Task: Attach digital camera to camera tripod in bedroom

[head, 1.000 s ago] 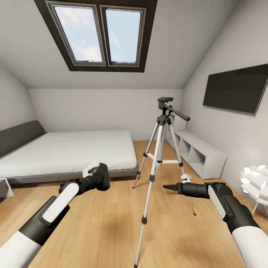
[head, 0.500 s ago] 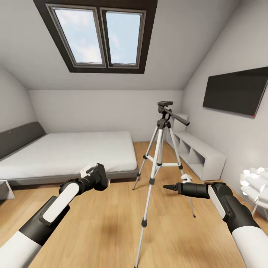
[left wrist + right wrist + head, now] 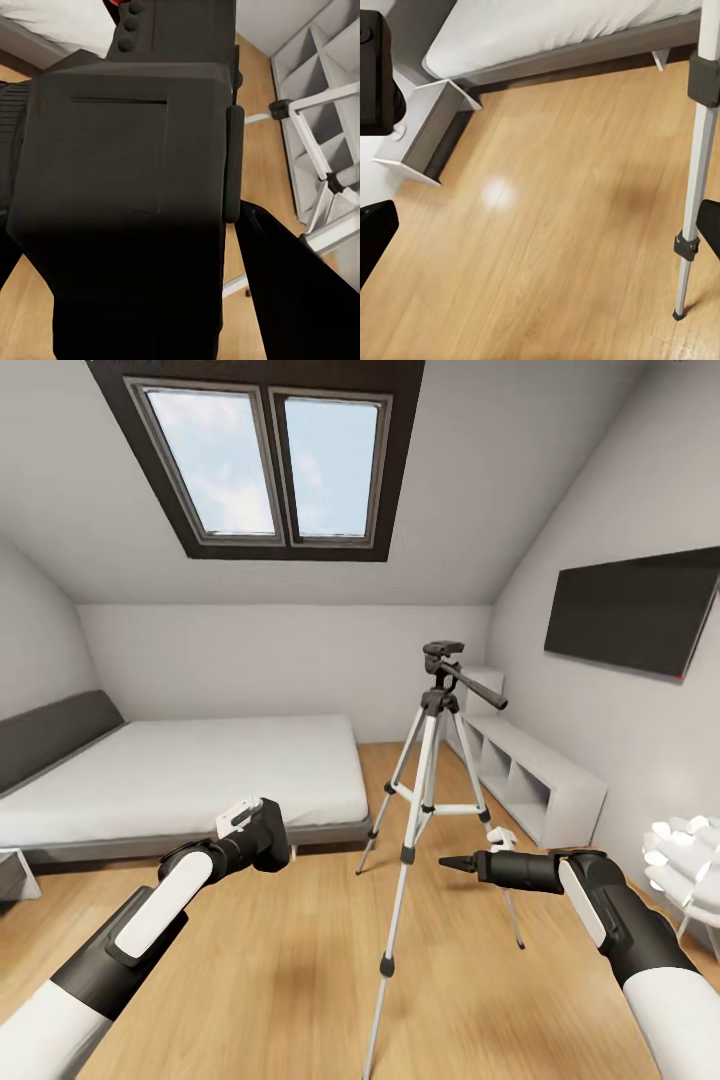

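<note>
Now the camera tripod sits slightly lower in the head view than a second ago — whole view shifted, so the base or head moved, not the tripod. Left hand holds the digital camera, low and bed-side of the tripod — well below the pan head. Right hand looks narrow and empty, just beside a tripod leg. Bed, white shelf and wall TV flank the tripod; legs crowd the approach.

tripod near leg cut off by bottom edge, left jaws hidden behind camera
</note>
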Tool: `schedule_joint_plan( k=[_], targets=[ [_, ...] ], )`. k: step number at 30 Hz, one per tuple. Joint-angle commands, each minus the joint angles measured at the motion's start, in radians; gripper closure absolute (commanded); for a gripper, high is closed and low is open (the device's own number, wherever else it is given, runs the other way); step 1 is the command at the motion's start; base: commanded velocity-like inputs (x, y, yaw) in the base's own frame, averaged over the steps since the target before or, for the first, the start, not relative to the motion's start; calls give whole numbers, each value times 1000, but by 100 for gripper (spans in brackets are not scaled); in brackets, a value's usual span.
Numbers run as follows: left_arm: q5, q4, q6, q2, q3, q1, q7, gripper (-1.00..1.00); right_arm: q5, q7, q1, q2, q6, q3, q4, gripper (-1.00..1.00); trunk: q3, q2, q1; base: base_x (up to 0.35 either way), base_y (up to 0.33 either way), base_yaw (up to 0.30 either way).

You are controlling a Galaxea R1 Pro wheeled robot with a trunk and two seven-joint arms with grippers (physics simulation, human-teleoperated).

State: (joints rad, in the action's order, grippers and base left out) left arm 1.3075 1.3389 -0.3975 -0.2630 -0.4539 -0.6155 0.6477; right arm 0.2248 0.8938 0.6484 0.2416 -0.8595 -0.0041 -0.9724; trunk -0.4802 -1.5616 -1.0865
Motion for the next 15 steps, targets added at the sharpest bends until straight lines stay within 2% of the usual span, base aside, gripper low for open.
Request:
schedule_joint_plan(
  k=[1,15],
  targets=[
    [4,1,-1,-1,-2,-1,6,100,1,1,1,0,-4,0,0,-100,2,7,4,0,0,0],
    [4,2,-1,-1,-2,-1,7,100,2,-1,1,-1,-4,0,0,-100,46,105,58,0,0,0]
  ],
)
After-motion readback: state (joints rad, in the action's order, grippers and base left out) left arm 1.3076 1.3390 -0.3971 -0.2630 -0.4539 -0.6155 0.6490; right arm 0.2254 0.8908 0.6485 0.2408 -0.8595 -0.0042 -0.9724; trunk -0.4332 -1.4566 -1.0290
